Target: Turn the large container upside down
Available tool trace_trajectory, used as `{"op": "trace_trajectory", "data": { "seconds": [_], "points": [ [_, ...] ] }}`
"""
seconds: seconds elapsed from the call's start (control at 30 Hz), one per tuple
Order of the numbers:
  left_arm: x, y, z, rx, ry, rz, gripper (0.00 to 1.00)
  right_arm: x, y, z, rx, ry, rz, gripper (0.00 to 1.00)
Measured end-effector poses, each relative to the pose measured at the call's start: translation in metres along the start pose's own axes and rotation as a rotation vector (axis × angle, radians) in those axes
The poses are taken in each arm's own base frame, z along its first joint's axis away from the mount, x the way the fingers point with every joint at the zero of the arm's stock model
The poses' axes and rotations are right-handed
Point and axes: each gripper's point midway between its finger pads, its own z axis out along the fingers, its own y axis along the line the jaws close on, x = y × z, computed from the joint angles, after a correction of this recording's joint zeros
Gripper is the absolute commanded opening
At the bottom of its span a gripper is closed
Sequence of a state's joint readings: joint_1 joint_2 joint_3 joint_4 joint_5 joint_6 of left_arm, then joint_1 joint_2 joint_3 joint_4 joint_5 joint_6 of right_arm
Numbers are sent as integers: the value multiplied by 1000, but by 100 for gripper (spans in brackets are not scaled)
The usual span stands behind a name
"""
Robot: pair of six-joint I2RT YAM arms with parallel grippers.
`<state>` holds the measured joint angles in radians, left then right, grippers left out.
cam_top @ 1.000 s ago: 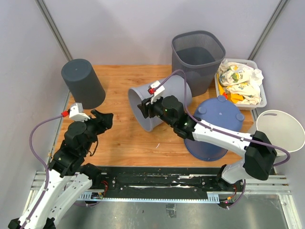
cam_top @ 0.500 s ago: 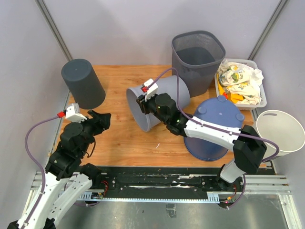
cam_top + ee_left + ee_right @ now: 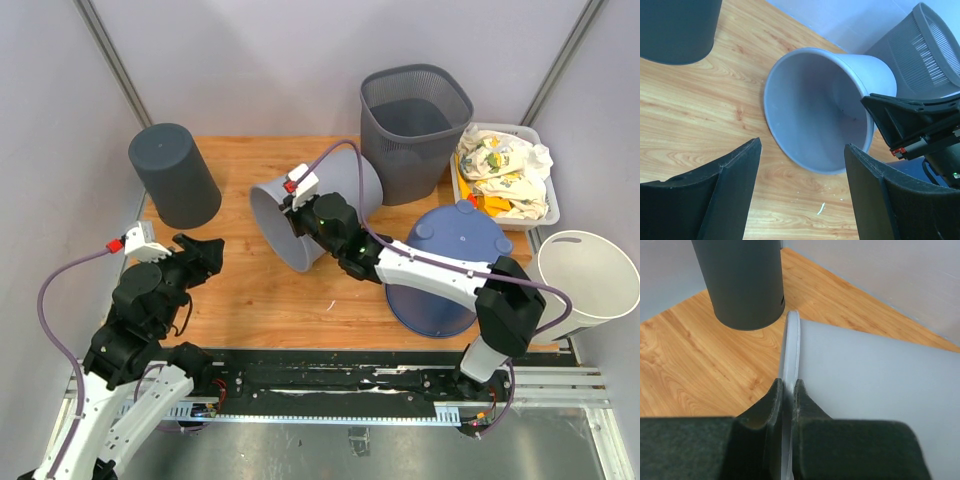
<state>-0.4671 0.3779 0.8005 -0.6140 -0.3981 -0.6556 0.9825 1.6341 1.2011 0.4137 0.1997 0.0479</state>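
The bin (image 3: pixel 352 185) is lying on its side at the middle of the table (image 3: pixel 250 290). Its mouth is facing near-left and its base is pointing toward the mesh basket (image 3: pixel 415 120). The right arm is reaching left from its base, with its elbow bending at the near right and its forearm crossing above the overturned blue tub (image 3: pixel 455 270). Its end effector (image 3: pixel 298 218) is grasping the bin's rim at the right side of the mouth. In the wrist view the two fingers (image 3: pixel 771 402) are pressing tight on either side of the thin rim. The left arm is rising from the near left with its wrist angling far-right. Its end effector (image 3: pixel 208 250) is hanging released, fingers spread wide, near the bin's mouth but apart from it. An upturned dark bin (image 3: pixel 175 175) is standing at the far left.
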Motion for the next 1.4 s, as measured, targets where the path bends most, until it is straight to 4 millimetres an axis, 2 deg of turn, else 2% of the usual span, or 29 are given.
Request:
{"op": "trace_trajectory", "data": {
  "seconds": [0.3,0.5,0.63,1.03,1.13,1.33,1.4],
  "points": [
    [-2,11,-9,-33,-13,4,75,0,20,8,26,7,-116,1],
    [-19,13,-24,-38,-60,-21,75,1,48,13,21,-8,-191,1],
    [-20,19,-30,-51,-70,-37,75,5,69,16,-9,-13,-222,1],
    [-24,30,-40,-82,-97,-55,75,17,103,26,-120,-31,-134,1],
    [-24,32,-42,-86,-98,-55,75,38,114,30,-162,6,-109,1],
    [-30,31,-46,-85,-114,-62,75,124,119,29,-192,213,-139,1],
    [-32,32,-47,-87,-118,-63,75,137,118,26,-195,253,-147,1]
  ]
}}
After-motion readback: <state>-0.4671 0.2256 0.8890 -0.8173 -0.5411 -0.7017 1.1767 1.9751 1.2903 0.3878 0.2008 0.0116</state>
